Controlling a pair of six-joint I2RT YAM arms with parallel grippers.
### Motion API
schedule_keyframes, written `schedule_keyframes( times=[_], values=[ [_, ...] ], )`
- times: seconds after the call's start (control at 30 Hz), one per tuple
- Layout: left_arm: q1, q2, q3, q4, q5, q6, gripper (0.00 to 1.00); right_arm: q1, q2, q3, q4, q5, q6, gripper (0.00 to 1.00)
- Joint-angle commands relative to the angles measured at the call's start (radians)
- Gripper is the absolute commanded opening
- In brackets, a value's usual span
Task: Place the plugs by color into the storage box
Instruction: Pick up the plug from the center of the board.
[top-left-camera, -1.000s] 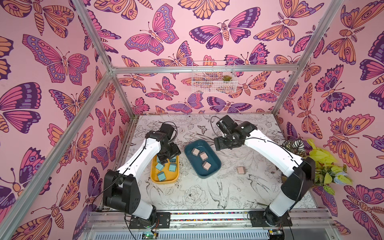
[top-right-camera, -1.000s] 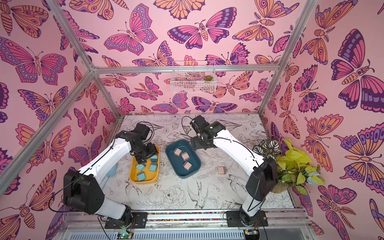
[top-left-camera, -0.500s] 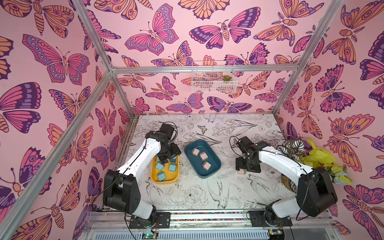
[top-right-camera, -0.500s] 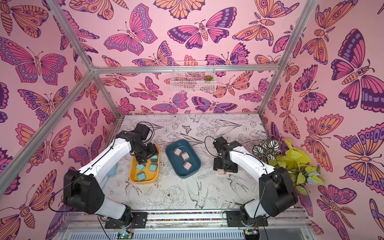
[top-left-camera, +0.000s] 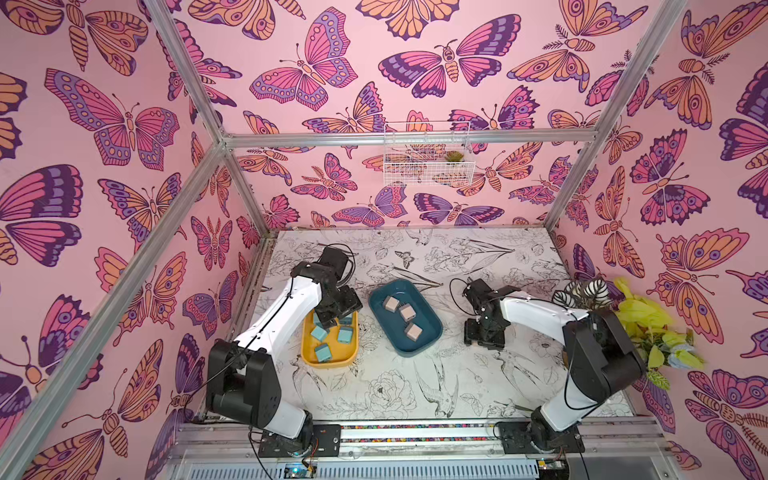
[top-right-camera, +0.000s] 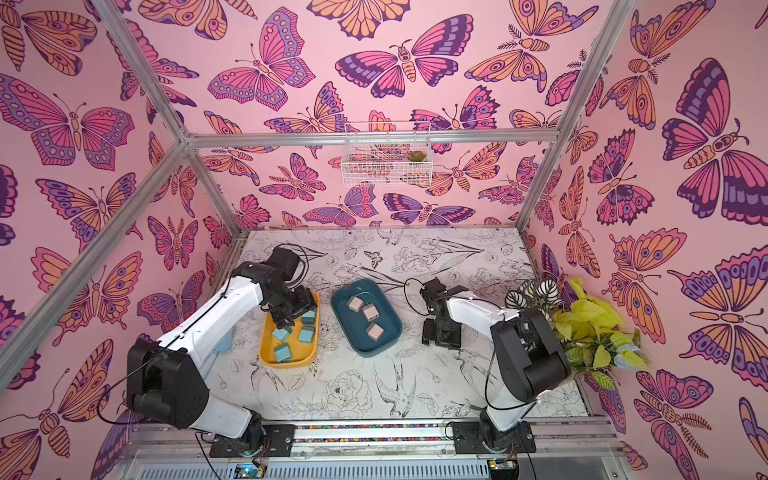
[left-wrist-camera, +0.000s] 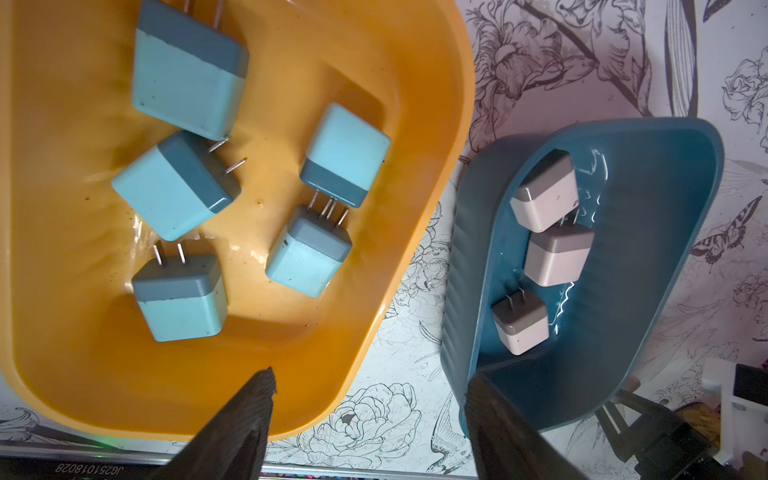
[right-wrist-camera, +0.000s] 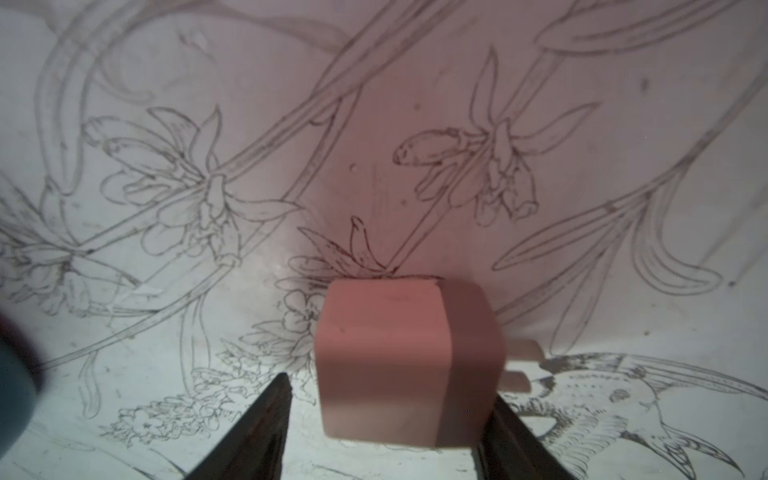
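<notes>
Right gripper (right-wrist-camera: 390, 388), just swung over from the blue tray (left-wrist-camera: 665, 208), is straddling the loose pink plug (right-wrist-camera: 399, 357) on the table (right-wrist-camera: 166, 353), jaws narrowing, not yet clamping; left gripper (left-wrist-camera: 372, 376) is hovering agape above the yellow tray (left-wrist-camera: 104, 382) holding five teal plugs (left-wrist-camera: 178, 187); farther, the blue tray is awaiting it with three pink plugs (left-wrist-camera: 557, 253).

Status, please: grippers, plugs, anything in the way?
Left gripper open, empty, above yellow tray. Right gripper open around pink plug on table. Nothing blocking.
</notes>
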Motion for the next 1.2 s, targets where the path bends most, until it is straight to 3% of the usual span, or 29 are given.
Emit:
schedule_keyframes(
  times=[0.0, 0.2, 0.57, 0.67, 0.83, 0.97, 1.17],
  values=[
    [0.001, 0.003, -0.015, 0.001, 0.002, -0.006, 0.75, -0.010, 0.045, 0.050, 0.022, -0.011, -0.007, 0.67],
    [0.001, -0.011, -0.023, 0.001, -0.005, -0.007, 0.75, -0.020, 0.135, 0.169, -0.020, 0.021, -0.085, 0.68],
    [0.001, -0.003, -0.017, 0.000, 0.000, -0.009, 0.75, -0.052, 0.291, 0.406, -0.021, -0.087, -0.256, 0.71],
    [0.000, -0.007, -0.020, 0.001, -0.003, -0.011, 0.75, -0.051, 0.279, 0.420, -0.045, -0.066, -0.271, 0.71],
    [0.000, -0.003, -0.024, 0.001, -0.004, -0.021, 0.75, -0.052, 0.161, 0.354, -0.090, 0.018, -0.191, 0.81],
    [0.001, 0.012, -0.019, 0.003, -0.004, -0.028, 0.75, -0.049, 0.053, 0.255, -0.092, 0.032, -0.026, 0.85],
    [-0.015, 0.045, 0.023, 0.003, -0.006, -0.026, 0.75, -0.040, 0.078, 0.221, -0.052, 0.038, 0.107, 0.89]
  ],
)
